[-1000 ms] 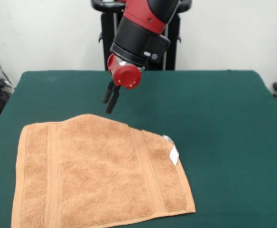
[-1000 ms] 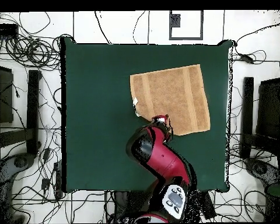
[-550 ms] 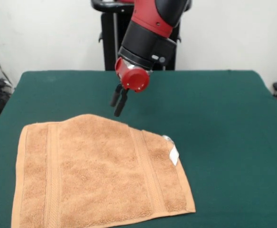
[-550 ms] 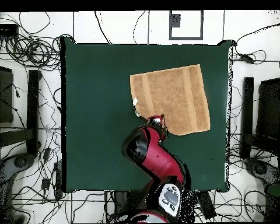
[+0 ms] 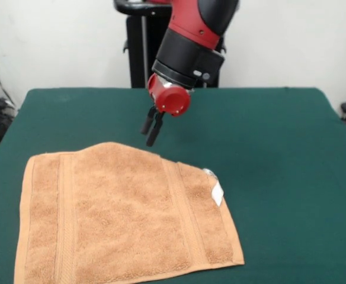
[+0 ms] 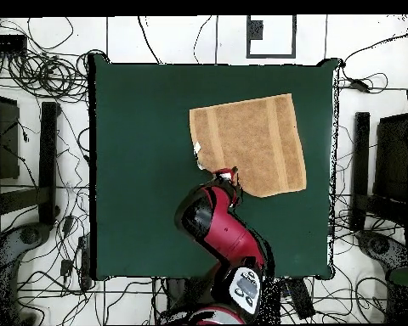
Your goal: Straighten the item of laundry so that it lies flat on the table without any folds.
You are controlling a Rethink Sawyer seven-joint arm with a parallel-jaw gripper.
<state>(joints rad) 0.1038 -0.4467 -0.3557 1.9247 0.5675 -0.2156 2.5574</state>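
Fingers (image 5: 152,131) almost fully open, holding nothing, have drifted sideways above the tabletop (image 5: 268,148).
Towel (image 5: 125,219) below them unchanged; its folded corner remains.

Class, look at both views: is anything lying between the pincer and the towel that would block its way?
Nothing visible does. The pincer hangs just beyond the towel's far edge, with only bare green table between them. The towel's far right corner, by the white tag, looks folded under.

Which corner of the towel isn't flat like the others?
The towel's corner by the white tag, on the front view's right, nearest the gripper. It's folded under, making a slanted edge; the others show square and flat.
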